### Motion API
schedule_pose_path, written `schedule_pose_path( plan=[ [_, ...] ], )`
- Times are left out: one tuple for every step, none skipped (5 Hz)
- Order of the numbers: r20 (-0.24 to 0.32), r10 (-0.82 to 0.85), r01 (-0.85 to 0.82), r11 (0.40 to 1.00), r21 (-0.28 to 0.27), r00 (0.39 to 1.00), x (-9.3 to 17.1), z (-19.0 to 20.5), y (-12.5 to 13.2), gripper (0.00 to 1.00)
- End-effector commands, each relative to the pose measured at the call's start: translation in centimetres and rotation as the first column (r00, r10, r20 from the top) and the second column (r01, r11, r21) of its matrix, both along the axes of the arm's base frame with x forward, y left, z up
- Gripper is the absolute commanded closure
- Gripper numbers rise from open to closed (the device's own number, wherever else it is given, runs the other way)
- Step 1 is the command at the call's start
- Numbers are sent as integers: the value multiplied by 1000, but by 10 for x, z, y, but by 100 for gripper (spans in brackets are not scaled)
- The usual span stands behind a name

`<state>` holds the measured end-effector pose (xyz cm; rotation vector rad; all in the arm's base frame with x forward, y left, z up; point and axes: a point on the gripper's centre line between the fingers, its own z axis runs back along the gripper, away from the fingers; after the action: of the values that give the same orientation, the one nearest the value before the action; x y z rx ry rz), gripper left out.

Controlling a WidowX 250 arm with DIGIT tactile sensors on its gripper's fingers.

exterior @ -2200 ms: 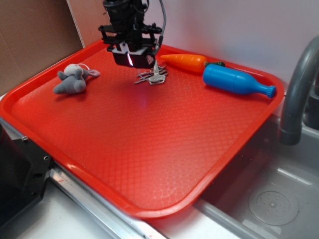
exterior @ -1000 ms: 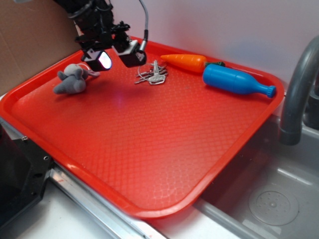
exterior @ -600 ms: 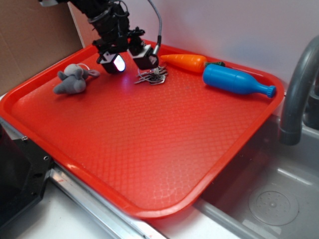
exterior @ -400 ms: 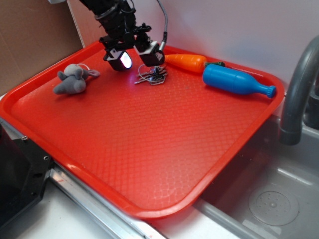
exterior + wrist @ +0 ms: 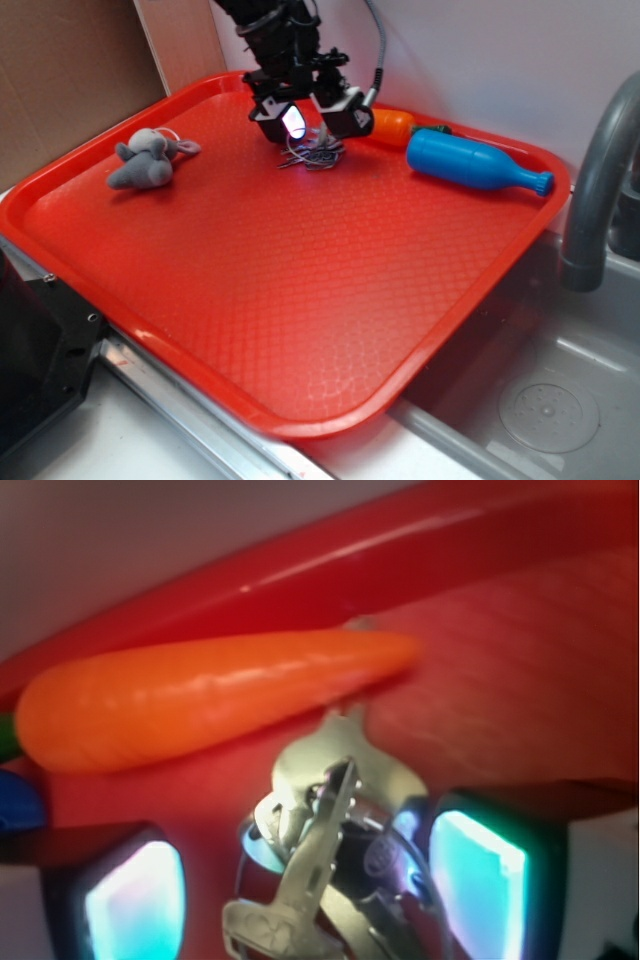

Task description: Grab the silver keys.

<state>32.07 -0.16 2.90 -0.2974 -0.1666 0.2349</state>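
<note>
The silver keys (image 5: 314, 153) lie flat in a loose fan on the far part of the red tray (image 5: 300, 300), just in front of the toy carrot (image 5: 200, 695), whose tip sits close beside the topmost key head. In the wrist view the bunch (image 5: 320, 870) sits between the two lit fingertip pads, one pad (image 5: 135, 900) on each side, so the gripper (image 5: 318, 118) is spread apart and straddles the keys rather than clamped on them. That centring looks deliberate: thin flat metal gives little to bite on, so the fingers probably need to come down on either side of the pile and pinch the stacked blades or the ring. The arm reaches in from the back of the tray and points steeply down, its wrist turned so the fingers line up roughly along the tray's far rim. Whether the fingertips already touch the tray surface cannot be told. The blue plastic bottle (image 5: 470, 163) lies to one side, beyond the carrot, and the grey plush mouse (image 5: 147, 158) well apart on the other.
</note>
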Motion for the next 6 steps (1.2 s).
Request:
schedule_pose_path(
  plan=[
    [-6,-52,52,998,23,999,3,4,-17,0],
    [-27,-41,42,999,31,999,2,2,-16,100],
    [-45,-34,35,999,25,998,2,1,-15,100],
    [-58,-31,32,999,20,998,-1,-1,-15,100],
    [-72,-39,40,999,13,997,-6,4,-16,100],
    [-63,-96,96,995,-4,993,-26,41,-15,100]
  ],
)
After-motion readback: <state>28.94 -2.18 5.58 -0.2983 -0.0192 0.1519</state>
